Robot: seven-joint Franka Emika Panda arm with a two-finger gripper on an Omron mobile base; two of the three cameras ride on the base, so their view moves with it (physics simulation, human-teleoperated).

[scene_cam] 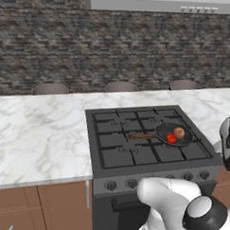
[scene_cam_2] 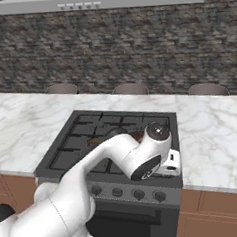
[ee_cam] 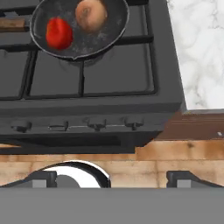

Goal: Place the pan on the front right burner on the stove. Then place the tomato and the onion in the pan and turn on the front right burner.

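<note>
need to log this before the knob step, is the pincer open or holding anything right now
pincer: open, holding nothing; its tips stand wide apart in front of the stove, higher than the knobs.

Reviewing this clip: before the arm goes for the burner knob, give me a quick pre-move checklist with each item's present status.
1. pan on the stove grates, right side: ok.
2. tomato in the pan: ok.
3. onion in the pan beside the tomato: ok.
4. gripper open and holding nothing: ok.
5. knobs on the front panel in view ahead of the gripper: ok.
6. Burner lit: cannot tell.
</note>
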